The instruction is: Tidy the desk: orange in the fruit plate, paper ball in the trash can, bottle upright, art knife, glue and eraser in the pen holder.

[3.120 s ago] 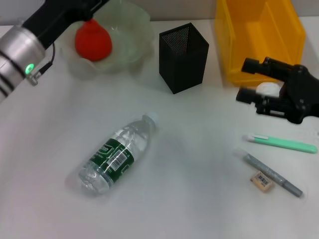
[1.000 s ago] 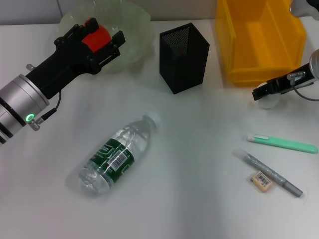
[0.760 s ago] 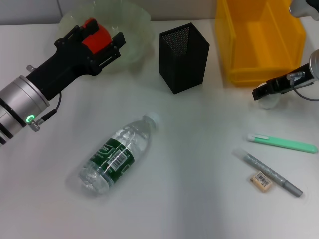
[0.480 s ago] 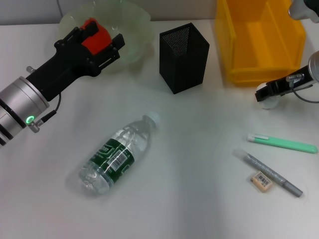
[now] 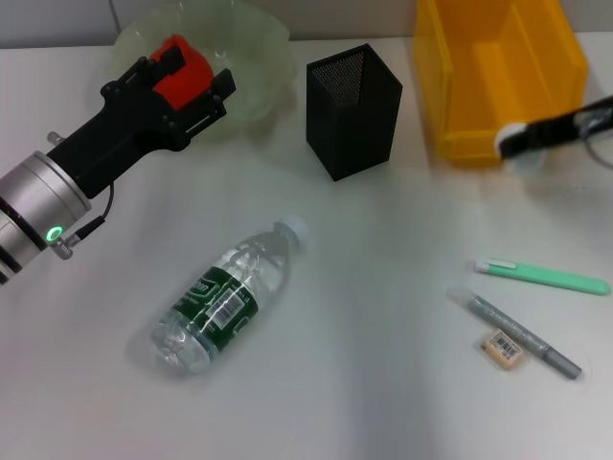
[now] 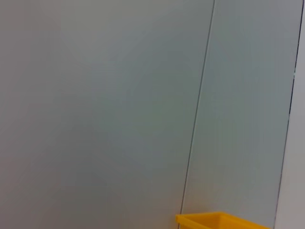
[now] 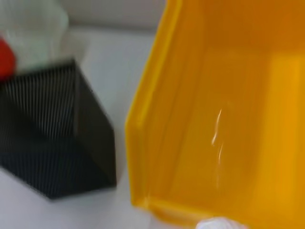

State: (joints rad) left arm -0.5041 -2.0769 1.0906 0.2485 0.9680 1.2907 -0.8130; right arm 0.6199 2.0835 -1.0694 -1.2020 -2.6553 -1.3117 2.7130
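Over the trash can rim, the right gripper pinches the paper ball; released early, it drops outside.

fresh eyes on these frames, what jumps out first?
The left end effector holds the red-orange orange at the near rim of the pale-green fruit plate, far left. At the far right, the right end effector carries the paper ball by the front wall of the yellow trash can. The bottle lies on its side mid-desk.
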